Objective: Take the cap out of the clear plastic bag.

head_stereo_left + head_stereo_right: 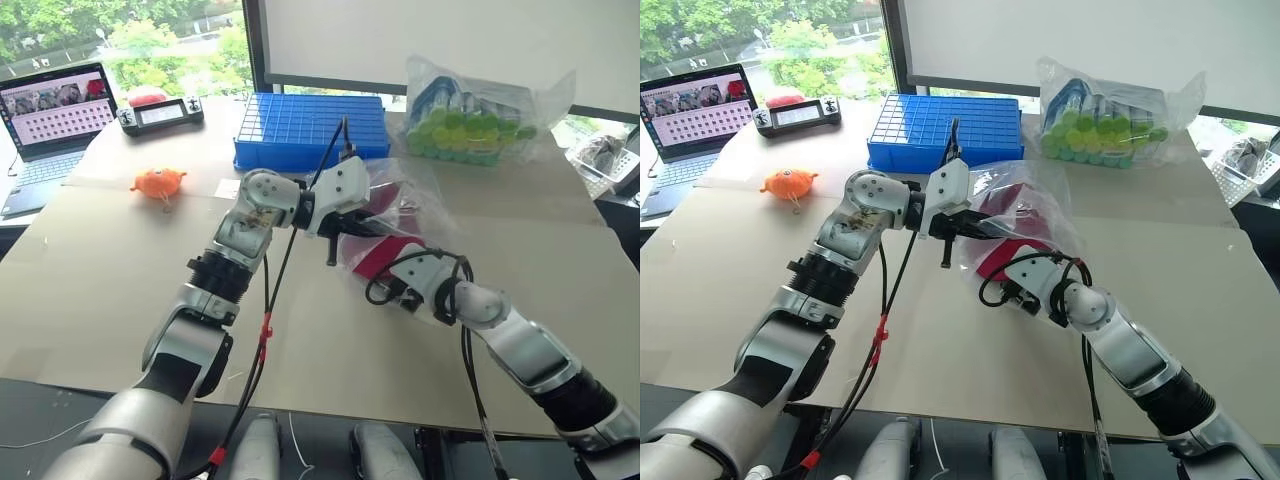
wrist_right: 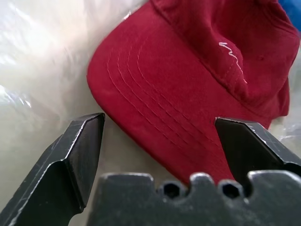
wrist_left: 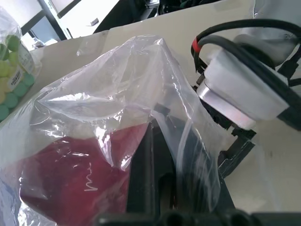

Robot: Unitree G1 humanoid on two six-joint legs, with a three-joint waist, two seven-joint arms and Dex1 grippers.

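Left eye view shows the left gripper (image 1: 345, 228) pinched shut on the upper film of the clear plastic bag (image 1: 400, 195), lifting it off the cap (image 1: 378, 256), which lies inside.

Left wrist view shows that film stretched over the closed fingers (image 3: 155, 165), just above the cap.

Right wrist view shows the right gripper (image 2: 162, 132) spread wide, empty, its fingers either side of the cap's brim. It should probably slide further onto the brim before closing, catching no film.

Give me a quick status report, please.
Left hand shut on clear plastic bag. Right hand open at cap brim. Nothing blocking.
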